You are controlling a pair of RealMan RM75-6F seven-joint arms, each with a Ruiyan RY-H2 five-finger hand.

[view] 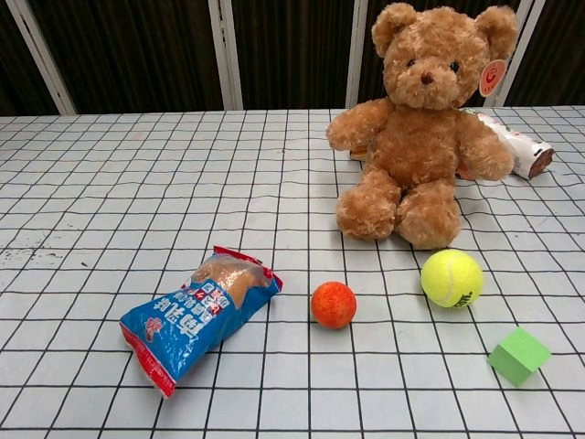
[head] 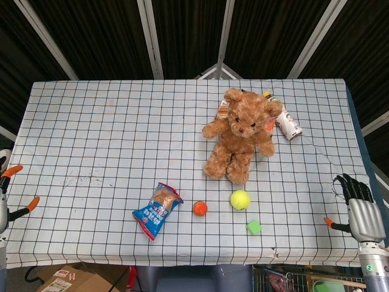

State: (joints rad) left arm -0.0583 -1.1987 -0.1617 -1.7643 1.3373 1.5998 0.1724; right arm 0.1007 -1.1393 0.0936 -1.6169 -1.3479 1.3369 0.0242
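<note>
Currently both hands sit at the table's near corners, holding nothing. Right hand (head: 363, 210) hangs over the near right corner of the table (head: 109, 134), fingers spread apart and pointing far, palm empty. Left hand (head: 7, 194) shows only as a sliver at the left frame edge in the head view (orange-tipped fingers visible, apart, nothing between them); it is well apart from every object.

Objects nearest the right hand: green cube (view: 519, 355) at near right, tennis ball (view: 452, 278) just far-left of the cube, not touching it. Orange ball (view: 334, 305) lies left of the tennis ball, near but clear of the blue snack bag (view: 196, 315), which lies flat and angled, its red-edged end toward the near left.

Teddy bear (view: 419, 128) sits upright far of the two balls, facing the near edge, legs forward. Bottle (view: 516, 144) lies on its side behind the bear's right-hand side in the scene, partly hidden. Cardboard box (head: 67, 280) shows below the near-left table edge.
</note>
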